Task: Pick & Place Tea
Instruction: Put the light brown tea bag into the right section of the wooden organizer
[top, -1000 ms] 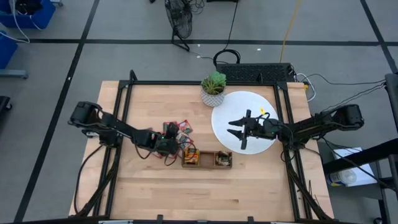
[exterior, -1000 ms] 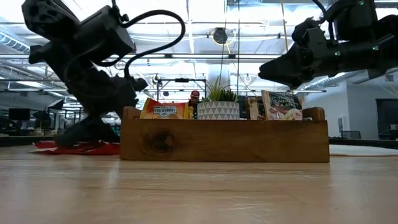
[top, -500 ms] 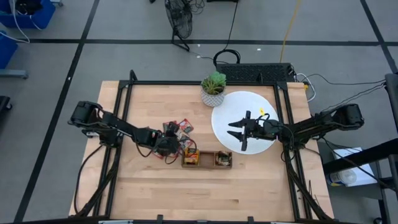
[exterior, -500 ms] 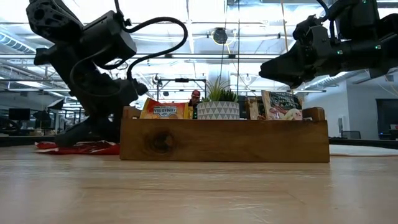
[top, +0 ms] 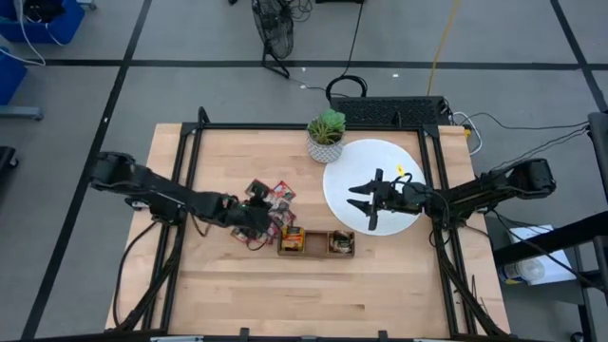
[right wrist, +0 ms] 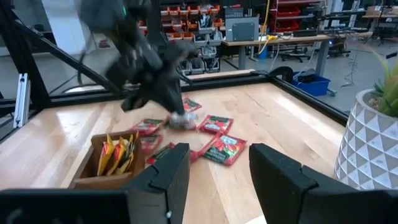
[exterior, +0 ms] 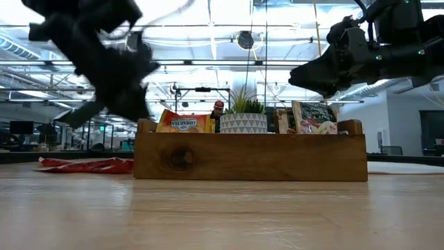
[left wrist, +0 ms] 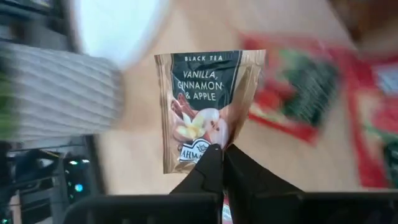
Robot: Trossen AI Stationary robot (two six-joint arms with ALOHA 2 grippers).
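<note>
The left end effector point(left wrist: 219, 151) has its two fingers pressed together on the lower edge of a pale sachet point(left wrist: 208, 106) printed "Black Tea, Vanilla, Cinnamon & Apple", so the packet stands up flat above the fingertips, a pinch at the rim that keeps it from folding and leaves its body free to slide into a slot. In the high view that end effector point(top: 253, 213) hangs over the surface at about nine o'clock from the wooden tray point(top: 317, 252), right above the loose heap of red sachets point(top: 276, 197) it draws from; the heap lies close to the tray, probably to keep each carry short. The tray's left compartment already holds orange-yellow sachets point(exterior: 185, 123) upright, and pale ones point(exterior: 313, 117) stand toward its other end, which suggests sorting by kind, so the held packet likely belongs with the pale ones. The right end effector point(top: 365, 202) waits over the white disc point(top: 344, 163), fingers spread and holding nothing, at about two o'clock from the tray. The potted plant point(top: 326, 134) stands at the disc's eleven o'clock edge.
</note>
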